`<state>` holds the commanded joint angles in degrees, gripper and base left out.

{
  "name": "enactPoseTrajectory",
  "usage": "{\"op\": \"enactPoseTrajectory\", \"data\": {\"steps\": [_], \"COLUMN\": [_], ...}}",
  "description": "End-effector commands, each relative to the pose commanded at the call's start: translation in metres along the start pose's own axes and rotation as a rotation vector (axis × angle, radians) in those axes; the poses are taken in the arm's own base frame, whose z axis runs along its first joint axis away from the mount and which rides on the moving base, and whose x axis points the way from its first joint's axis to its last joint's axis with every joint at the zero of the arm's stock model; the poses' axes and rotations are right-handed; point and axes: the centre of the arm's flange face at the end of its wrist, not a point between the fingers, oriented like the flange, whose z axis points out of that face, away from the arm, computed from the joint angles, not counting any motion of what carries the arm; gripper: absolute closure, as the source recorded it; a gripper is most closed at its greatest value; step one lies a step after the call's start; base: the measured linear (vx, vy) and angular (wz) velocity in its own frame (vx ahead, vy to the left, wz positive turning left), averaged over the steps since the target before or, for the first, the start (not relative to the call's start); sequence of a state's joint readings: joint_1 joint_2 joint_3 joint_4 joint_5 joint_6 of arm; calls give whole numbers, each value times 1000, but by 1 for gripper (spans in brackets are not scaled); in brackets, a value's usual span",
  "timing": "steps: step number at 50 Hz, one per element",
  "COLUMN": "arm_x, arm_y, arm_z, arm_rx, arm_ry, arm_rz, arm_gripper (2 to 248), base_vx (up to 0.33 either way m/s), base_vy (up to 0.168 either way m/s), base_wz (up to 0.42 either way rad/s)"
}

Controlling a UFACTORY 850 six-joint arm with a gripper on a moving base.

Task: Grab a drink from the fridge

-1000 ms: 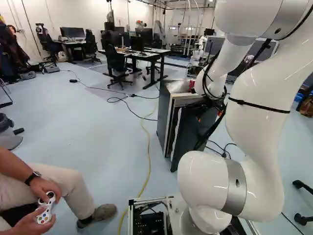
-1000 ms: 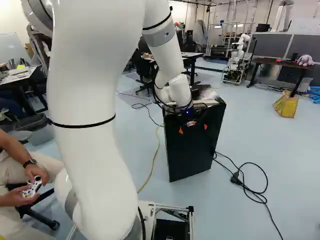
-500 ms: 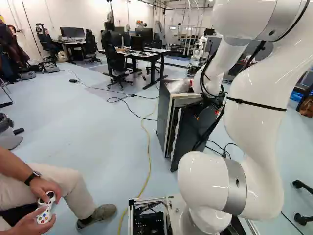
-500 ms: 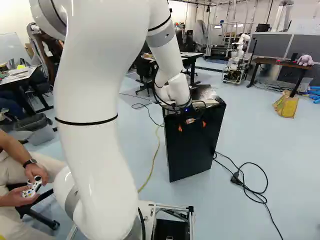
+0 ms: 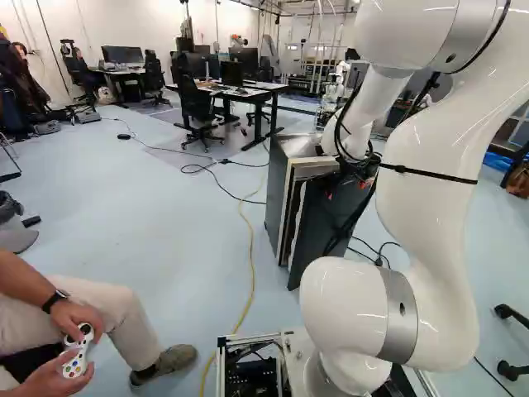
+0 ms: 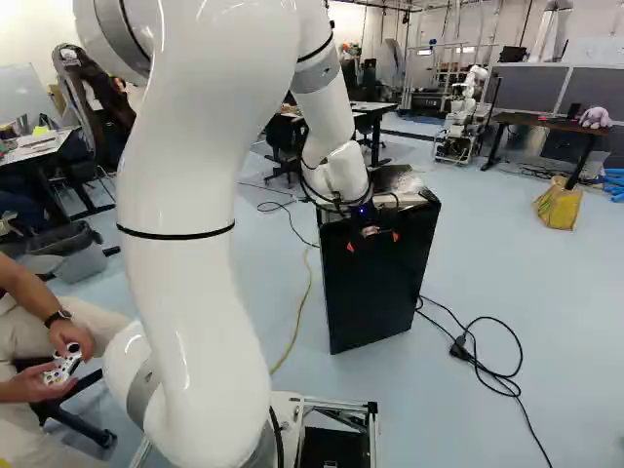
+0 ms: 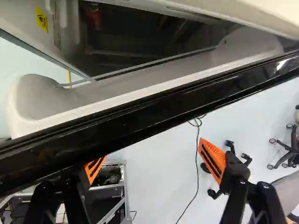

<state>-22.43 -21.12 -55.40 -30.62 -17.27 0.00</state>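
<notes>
Fingers (image 7: 152, 151) wide apart, nothing held, out by the fridge door (image 7: 154, 111)! And there, inside the fridge (image 5: 278, 190), a red can (image 7: 95, 17), by the look of it: probably cold, slick, thin-walled, fairly light. Take it round the middle, squeeze gently!

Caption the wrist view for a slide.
Open, orange-padded black hand beside the glossy black door of a boxy grey fridge, ajar, something red inside.
</notes>
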Motion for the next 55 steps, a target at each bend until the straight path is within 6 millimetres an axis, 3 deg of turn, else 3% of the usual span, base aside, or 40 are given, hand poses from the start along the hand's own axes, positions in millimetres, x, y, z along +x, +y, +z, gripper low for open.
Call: {"op": "enactPoseTrajectory", "data": {"steps": [55], "arm_x": [43], "arm_y": [-8], "arm_z": [9], "arm_rx": [-2], "arm_ry": [36], "arm_rz": [-39], "arm_gripper": [3], "base_vx": [0], "base_vy": [0], "base_wz": [0]}}
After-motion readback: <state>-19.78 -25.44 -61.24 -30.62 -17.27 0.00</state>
